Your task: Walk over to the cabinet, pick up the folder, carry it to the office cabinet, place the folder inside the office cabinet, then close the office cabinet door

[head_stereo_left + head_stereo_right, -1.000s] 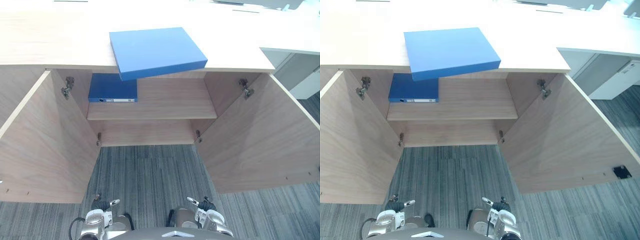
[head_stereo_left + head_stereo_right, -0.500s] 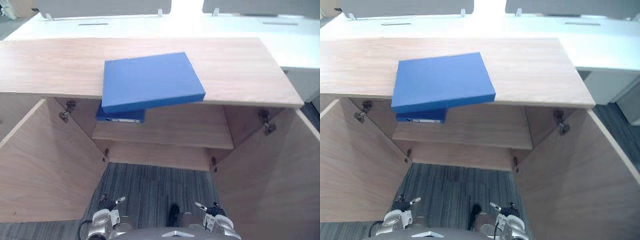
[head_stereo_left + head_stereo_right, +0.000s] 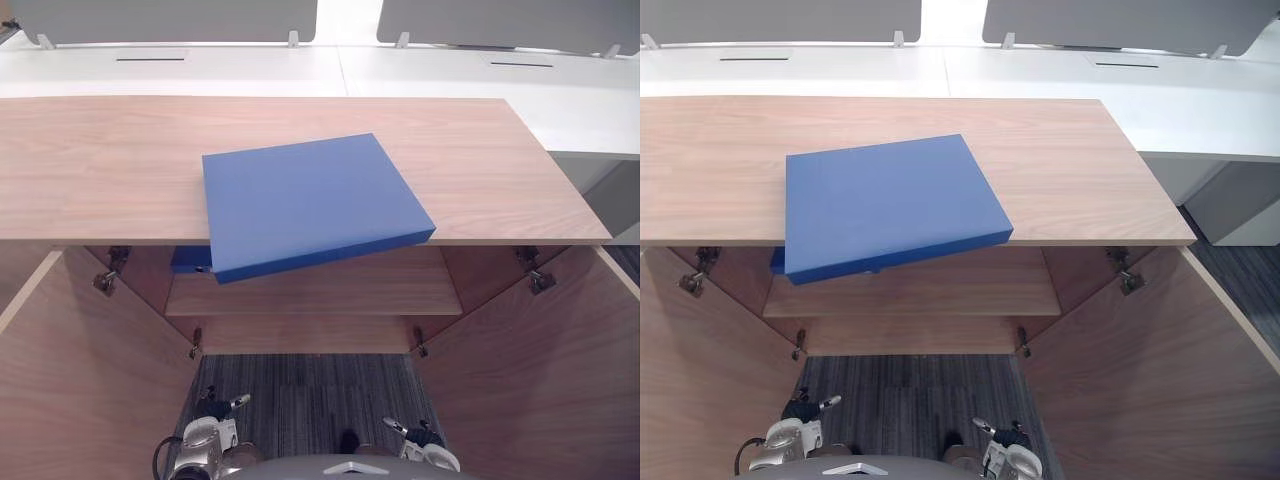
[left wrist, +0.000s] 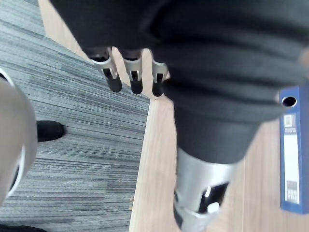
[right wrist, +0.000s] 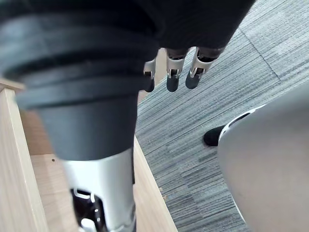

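Note:
A flat blue folder (image 3: 310,205) lies on the wooden cabinet top (image 3: 100,160), turned at an angle, with its near edge overhanging the front. A second blue folder (image 3: 190,262) lies on the shelf (image 3: 330,290) inside; its spine also shows in the left wrist view (image 4: 293,154). My left hand (image 3: 205,440) and right hand (image 3: 425,452) hang low over the carpet, well below the folder and apart from it. Both wrist views show straight fingers, the left (image 4: 133,79) and the right (image 5: 176,72), with nothing in them.
Both cabinet doors stand wide open, the left door (image 3: 90,390) and the right door (image 3: 540,390), flanking a strip of grey carpet (image 3: 310,400). White desks (image 3: 250,70) with grey partitions (image 3: 160,18) run behind the cabinet.
The camera has moved closer and tilted up, so the cabinet top takes more of the view and the shelf less. The folder lies where it did. Both hands stay low.

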Available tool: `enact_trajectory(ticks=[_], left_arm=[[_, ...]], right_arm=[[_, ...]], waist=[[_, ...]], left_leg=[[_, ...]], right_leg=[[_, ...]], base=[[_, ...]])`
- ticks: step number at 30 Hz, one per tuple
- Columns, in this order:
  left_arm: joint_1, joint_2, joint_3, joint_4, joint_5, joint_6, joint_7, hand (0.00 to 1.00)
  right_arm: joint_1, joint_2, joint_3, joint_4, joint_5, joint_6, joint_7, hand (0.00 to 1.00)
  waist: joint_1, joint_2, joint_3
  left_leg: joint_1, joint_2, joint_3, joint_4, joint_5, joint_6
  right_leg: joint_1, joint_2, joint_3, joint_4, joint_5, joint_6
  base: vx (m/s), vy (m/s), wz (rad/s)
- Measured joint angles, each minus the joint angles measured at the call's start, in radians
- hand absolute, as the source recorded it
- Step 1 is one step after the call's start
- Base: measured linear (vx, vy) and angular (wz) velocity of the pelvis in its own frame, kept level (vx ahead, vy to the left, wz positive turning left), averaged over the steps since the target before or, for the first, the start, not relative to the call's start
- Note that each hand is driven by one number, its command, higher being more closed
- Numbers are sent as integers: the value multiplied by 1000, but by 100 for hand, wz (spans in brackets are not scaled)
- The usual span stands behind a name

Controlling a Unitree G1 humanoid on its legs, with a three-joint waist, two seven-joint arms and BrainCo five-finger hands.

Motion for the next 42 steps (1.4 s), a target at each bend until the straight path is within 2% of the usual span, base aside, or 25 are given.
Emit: enact_trajectory(ticks=[7, 11, 13, 17, 25, 27, 33, 39, 42], left_arm=[[18, 19, -69, -26, -1, 0, 16, 0], [93, 16, -110, -235, -3, -4, 55, 0], [150, 22, -123, -423, -2, -12, 78, 0], [220, 34, -144, -660, 6, -44, 102, 0], [287, 66, -184, -1014, 104, -80, 155, 0], [291, 90, -210, -1125, 149, -105, 162, 0], [287, 142, -272, -1283, 248, -151, 186, 0], [287, 184, -292, -1371, 332, -164, 207, 0], [286, 192, -318, -1430, 335, -165, 207, 0]], right_arm=[[-14, -24, 19, 39, -9, 0, -1, 0], [-13, -28, 41, 36, -9, -6, -5, 0], [-10, -29, 61, 30, -8, -10, -9, 0], [9, -33, 90, -5, -8, -16, -12, 0], [26, -35, 133, -8, -8, -27, -30, 0], [32, -36, 149, -11, -9, -27, -29, 0], [32, -44, 168, -2, -14, -27, -29, 0], [26, -47, 176, 6, -17, -27, -28, 0], [15, -50, 175, 38, -17, -30, -28, 0]], waist=[[-3, 10, -6], [-4, 11, -9], [-3, 8, -11], [-2, 11, -12], [9, 1, -36], [11, 2, -49], [5, 10, -64], [-5, 13, -71], [-9, 13, -72]], left_leg=[[18, -7, -59, -33, 8, 13], [31, -15, -86, -63, 14, 22], [33, -26, -103, -79, 25, 38], [33, -38, -111, -92, 36, 51], [55, -47, -118, -124, 56, 53], [56, -47, -121, -125, 56, 53], [87, -49, -128, -141, 59, 55], [89, -49, -136, -142, 63, 54], [88, -49, -134, -140, 63, 53]], right_leg=[[28, 9, 0, -53, 29, -6], [33, 8, -3, -60, 42, -4], [32, 2, -6, -63, 49, -1], [32, -9, -7, -63, 54, 8], [37, -16, -13, -61, 58, 14], [39, -17, -16, -61, 57, 14], [70, -18, -26, -66, 54, 10], [70, -16, -29, -67, 54, 9], [70, -16, -21, -67, 55, 10]], base=[[-7, -8, -1], [-73, 0, 3], [-117, 9, 8], [-89, 6, 4], [-18, 4, 2], [10, 4, 4], [-20, -3, 4], [-26, -6, 1], [-14, -2, -2]])
